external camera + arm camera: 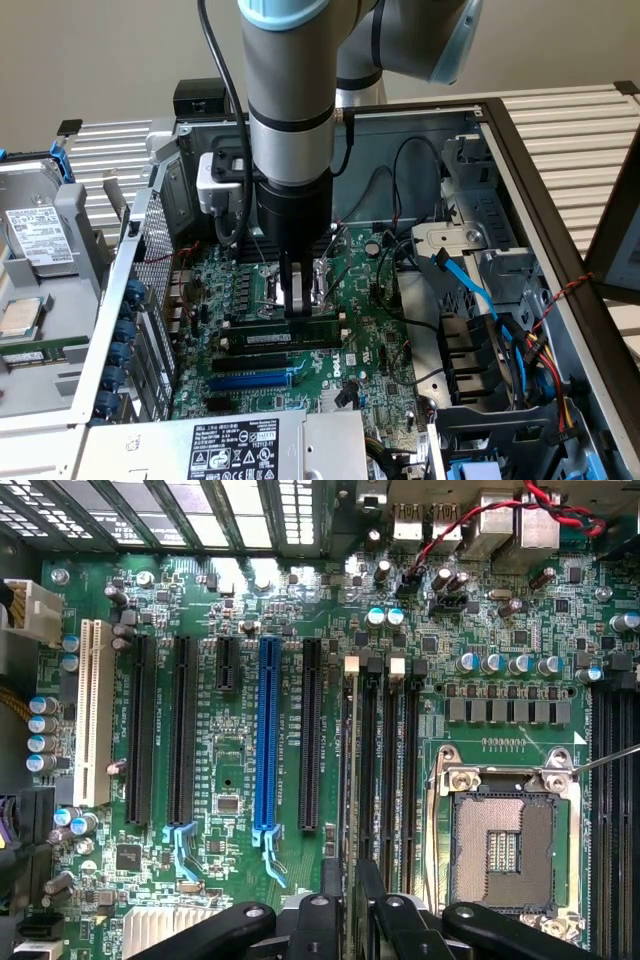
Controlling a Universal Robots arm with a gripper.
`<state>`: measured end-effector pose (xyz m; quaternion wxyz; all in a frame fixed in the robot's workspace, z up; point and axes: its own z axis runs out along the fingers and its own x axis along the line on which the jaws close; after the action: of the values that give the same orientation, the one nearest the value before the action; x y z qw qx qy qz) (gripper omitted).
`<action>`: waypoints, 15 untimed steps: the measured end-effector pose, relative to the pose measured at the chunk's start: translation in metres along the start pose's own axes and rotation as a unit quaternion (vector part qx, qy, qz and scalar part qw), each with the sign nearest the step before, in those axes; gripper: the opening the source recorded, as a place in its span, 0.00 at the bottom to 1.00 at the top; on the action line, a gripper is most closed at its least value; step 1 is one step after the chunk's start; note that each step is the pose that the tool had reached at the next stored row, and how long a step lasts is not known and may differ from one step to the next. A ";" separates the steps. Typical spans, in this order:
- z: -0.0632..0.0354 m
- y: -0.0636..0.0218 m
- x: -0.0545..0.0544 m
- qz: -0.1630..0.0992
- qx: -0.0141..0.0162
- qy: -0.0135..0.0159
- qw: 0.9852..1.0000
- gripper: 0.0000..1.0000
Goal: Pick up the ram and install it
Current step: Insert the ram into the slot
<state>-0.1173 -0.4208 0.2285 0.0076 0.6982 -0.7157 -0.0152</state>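
The ram (285, 338) is a long green stick with a white label. It stands on edge in one of the black memory slots of the motherboard (375, 350), inside the open computer case. My gripper (297, 308) reaches straight down onto the stick's middle, its fingers closed on the top edge. In the wrist view the ram (350, 780) shows edge-on as a thin line in the outermost memory slot, running out from between my fingertips (330, 920). Three more black memory slots (390, 770) lie empty beside it.
The open CPU socket (500, 850) sits just past the memory slots, and a blue expansion slot (268, 740) lies on the other side. Blue cables (470, 285) and a drive bay fill the exterior view's right. A drive cage (40, 250) stands outside the case at its left.
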 end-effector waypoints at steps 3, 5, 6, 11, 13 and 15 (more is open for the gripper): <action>-0.0024 0.0001 0.000 0.000 0.000 0.000 1.000 0.21; -0.0076 0.0003 0.000 0.000 0.000 0.000 1.000 0.21; -0.0101 0.0003 0.000 0.000 0.000 0.000 1.000 0.21; -0.0121 0.0004 0.000 0.000 0.000 0.000 1.000 0.21; -0.0121 0.0004 0.000 0.000 0.000 -0.001 1.000 0.21; -0.0121 0.0004 0.000 0.000 0.000 -0.001 1.000 0.12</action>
<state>-0.1173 -0.4208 0.2407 0.0070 0.6982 -0.7157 -0.0158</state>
